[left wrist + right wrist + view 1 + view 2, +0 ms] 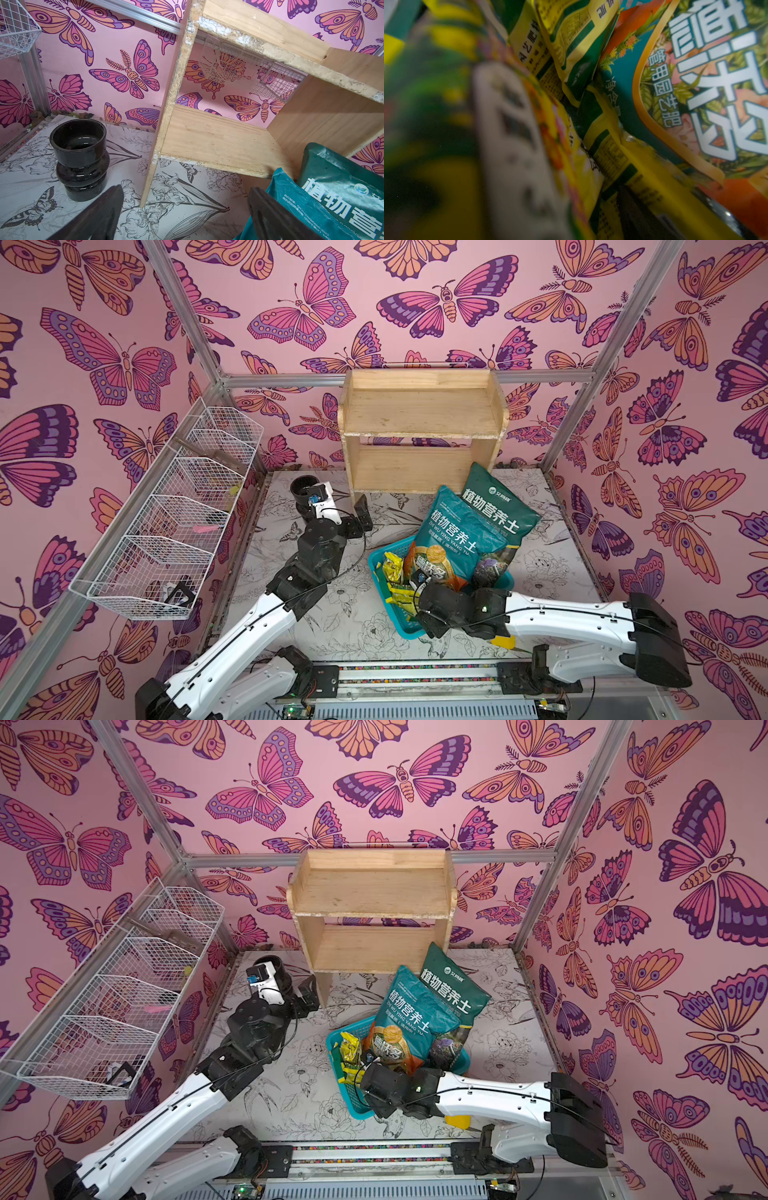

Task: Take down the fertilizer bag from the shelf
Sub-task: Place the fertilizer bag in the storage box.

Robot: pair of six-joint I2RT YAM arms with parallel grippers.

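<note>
Right gripper (409,589), lower centre, among yellow fertilizer bags (392,568) in basket (401,628); jaws opening. Recommend vertical withdrawal. Left gripper (185,193) jaws released.

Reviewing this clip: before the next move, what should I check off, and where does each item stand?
1. Shelf tiers both bare: ok.
2. Yellow bags inside the blue basket: ok.
3. Right gripper clear of the bags: not ok; it sits down among them.
4. Left gripper open and empty: ok.
5. Black pot apart from the left gripper: ok.
6. Teal bags settled: not ok; they lean propped over the basket and might tip.
</note>
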